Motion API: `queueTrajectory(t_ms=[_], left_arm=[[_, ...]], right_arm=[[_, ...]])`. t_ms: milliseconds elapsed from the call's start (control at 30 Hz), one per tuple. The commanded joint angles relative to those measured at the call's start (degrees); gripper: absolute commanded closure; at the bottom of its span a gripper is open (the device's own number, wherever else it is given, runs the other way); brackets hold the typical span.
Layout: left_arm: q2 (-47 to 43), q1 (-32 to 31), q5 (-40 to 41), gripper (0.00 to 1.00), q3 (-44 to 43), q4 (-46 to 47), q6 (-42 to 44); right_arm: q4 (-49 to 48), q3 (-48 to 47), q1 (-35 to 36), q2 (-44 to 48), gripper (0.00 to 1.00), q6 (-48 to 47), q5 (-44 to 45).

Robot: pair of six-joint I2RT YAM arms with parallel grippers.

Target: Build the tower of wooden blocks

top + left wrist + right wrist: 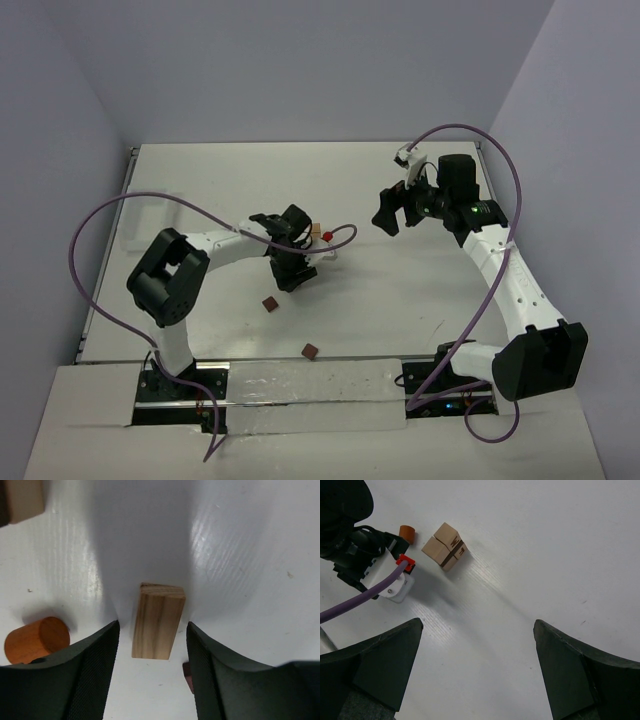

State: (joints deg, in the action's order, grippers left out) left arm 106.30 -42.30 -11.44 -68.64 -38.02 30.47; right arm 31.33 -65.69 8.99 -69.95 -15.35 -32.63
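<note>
One pale bar lies on the table, slightly askew between the fingers of the left gripper, which stands open with a gap either side. Closing now could twist the bar or pinch it crooked. Just left of the bar, an orange cylinder could get knocked. Beyond the bar stands the pale stack. The right gripper hangs wide open, empty.

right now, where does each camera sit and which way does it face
top external: above and behind the bases, looking down on the table; left arm and right arm show whole.
left wrist: low over the table, facing down at a tan block between the left fingers.
right wrist: higher, facing down at pale blocks; the right fingers frame the bottom.
shared: both wrist views catch the orange cylinder.
</note>
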Motion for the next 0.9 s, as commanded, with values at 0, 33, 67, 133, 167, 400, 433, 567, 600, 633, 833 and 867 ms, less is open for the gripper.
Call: queueTrajectory(t_ms=[0, 33, 67, 133, 167, 400, 433, 567, 600, 633, 833, 867], left_arm=[[-0.32, -0.75, 1.63, 0.41, 2.55, 5.94, -0.86], [-0.60, -0.84, 1.46, 0.43, 2.84, 6.53, -1.08], [-0.99, -0.92, 1.29, 0.49, 3.24, 7.25, -1.25], [-2.37, -1.03, 0.74, 0.57, 4.02, 8.54, -1.98], [-2.88, -1.03, 0.33, 0.64, 4.59, 9.20, -2.08], [-11.71, -0.56, -5.15, 1.00, 5.59, 7.74, -5.87], [-13.77, 0.37, -8.66, 1.00, 4.83, 6.20, -6.77], [-22.46, 11.96, -45.43, 1.00, 1.07, 3.31, -11.84], [-25.12, 14.49, -51.48, 1.00, 1.29, 7.47, -17.43], [-26.26, 17.69, -58.48, 1.00, 2.54, 11.07, -25.27], [-31.70, 24.75, -71.03, 1.00, 14.45, 64.96, -70.49], [-32.33, 25.62, -69.52, 1.00, 18.44, 85.69, -85.82]], right_arm=[[-0.04, -2.53, -0.13, 0.40, 0.00, -0.82, -1.45], [-0.11, -2.44, -0.19, 0.57, 0.00, -0.89, -1.47], [-0.13, -2.29, -0.20, 0.74, 0.00, -1.11, -1.54], [-0.13, -2.08, -0.21, 1.13, 0.00, -1.52, -1.73], [-0.21, -1.99, -0.21, 1.45, 0.00, -1.76, -1.73], [-2.74, 0.15, -0.12, 5.49, 0.00, -5.01, -2.54], [-2.36, 0.04, -0.12, 5.77, 0.00, -5.93, -3.40], [0.94, -4.97, -0.12, 4.98, 0.00, -13.72, -6.75], [2.42, -6.39, -0.04, 3.98, 0.00, -14.53, -7.69], [2.81, -8.62, 0.03, 3.19, 0.00, -15.01, -8.07], [-1.92, -18.17, 3.18, 1.58, 0.00, -14.51, -9.65], [-3.12, -18.73, 4.70, 1.82, 0.00, -13.88, -9.81]])
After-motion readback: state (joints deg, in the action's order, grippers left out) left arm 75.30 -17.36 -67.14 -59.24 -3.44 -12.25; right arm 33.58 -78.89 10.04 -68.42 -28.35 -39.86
